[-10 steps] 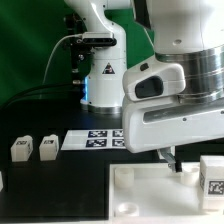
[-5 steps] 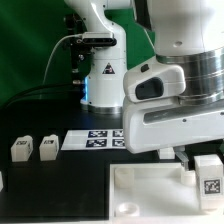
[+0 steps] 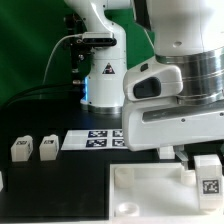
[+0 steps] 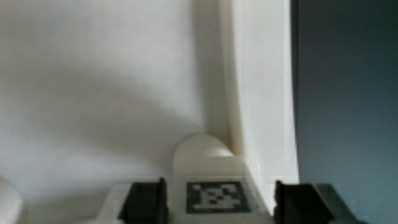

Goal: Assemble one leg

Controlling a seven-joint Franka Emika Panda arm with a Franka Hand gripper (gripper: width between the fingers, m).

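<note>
The leg (image 3: 208,174), a small white block with a black-and-white tag, stands at the near right corner of the large white plate (image 3: 150,190). My gripper (image 3: 197,160) is down over it. In the wrist view the leg (image 4: 215,195) fills the gap between my two black fingers (image 4: 151,201), which touch its sides, so my gripper (image 4: 222,203) is shut on it. A rounded socket (image 4: 208,150) of the plate (image 4: 107,90) lies just beyond the leg. Two more legs (image 3: 20,149) (image 3: 47,148) stand on the dark table at the exterior view's left.
The marker board (image 3: 93,138) lies flat in front of the robot base (image 3: 104,80). The plate's raised edge (image 4: 249,90) runs beside the dark table (image 4: 347,90). Another white piece (image 3: 2,180) shows at the exterior view's left edge.
My gripper stayed in place and closed on the leg. The leg shifted slightly to the left. Nothing has visibly moved in the last half second.
</note>
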